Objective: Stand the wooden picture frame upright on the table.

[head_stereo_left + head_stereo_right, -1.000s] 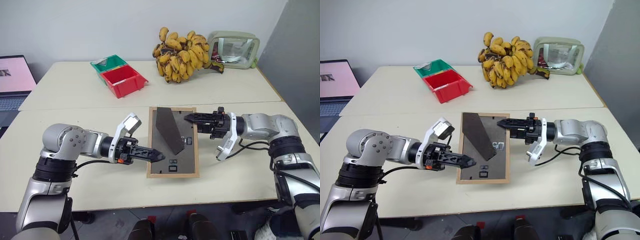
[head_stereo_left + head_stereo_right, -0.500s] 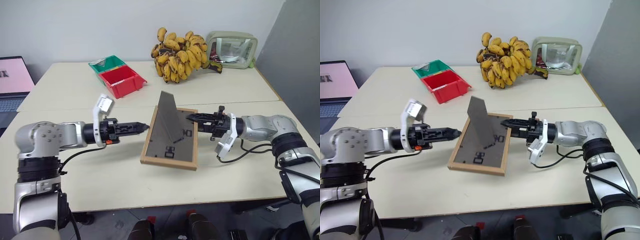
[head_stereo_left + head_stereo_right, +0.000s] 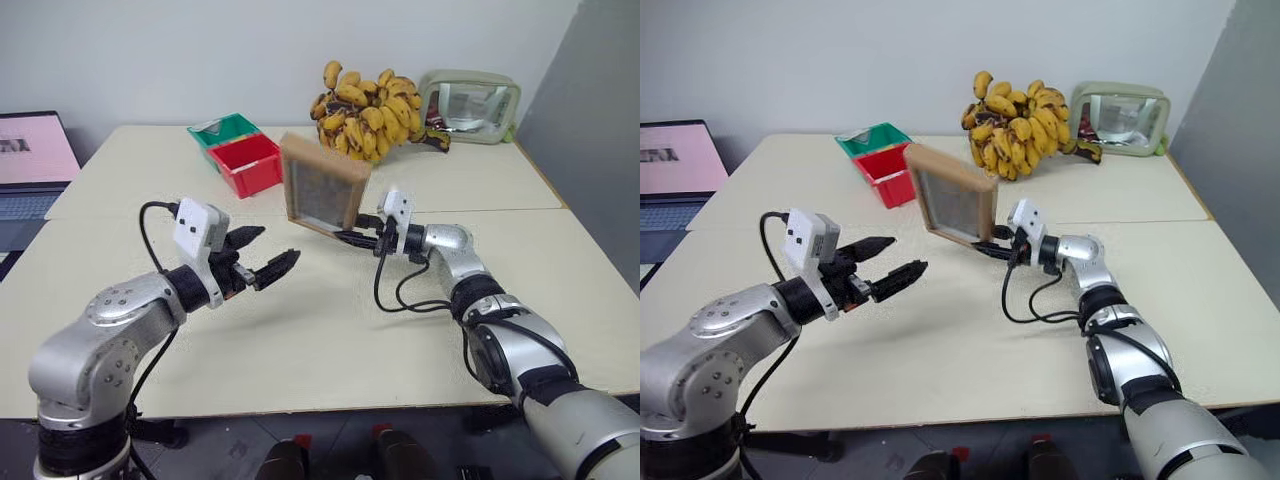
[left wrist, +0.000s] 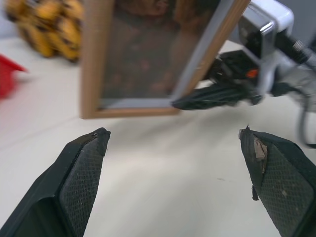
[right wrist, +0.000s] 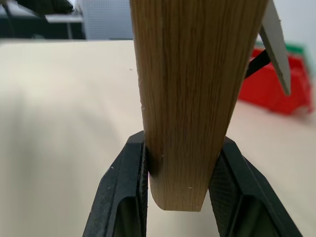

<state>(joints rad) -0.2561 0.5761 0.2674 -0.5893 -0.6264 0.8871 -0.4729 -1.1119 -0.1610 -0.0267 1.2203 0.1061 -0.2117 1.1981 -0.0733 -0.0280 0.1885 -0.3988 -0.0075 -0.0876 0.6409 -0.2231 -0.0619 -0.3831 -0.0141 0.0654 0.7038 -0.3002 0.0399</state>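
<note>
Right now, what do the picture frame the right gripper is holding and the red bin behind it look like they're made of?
The wooden picture frame looks like light unpainted wood: fine straight grain runs along its edge, matte, with a glassy pane over the picture. The red bin looks like moulded plastic: uniform bright colour, thin smooth walls, slight sheen. Neither can be confirmed by look alone.

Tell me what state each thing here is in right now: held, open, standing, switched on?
Wooden picture frame: raised, tilted, glass toward the camera, clamped at its lower edge.
Right hand: shut on the frame's edge.
Left hand: open, empty, apart from the frame.
Red bin: upright, looks empty.
Green bin: upright behind the red one.
Bananas: lying in a bunch.
Green-rimmed case: standing.
Laptop: open, screen lit.
</note>
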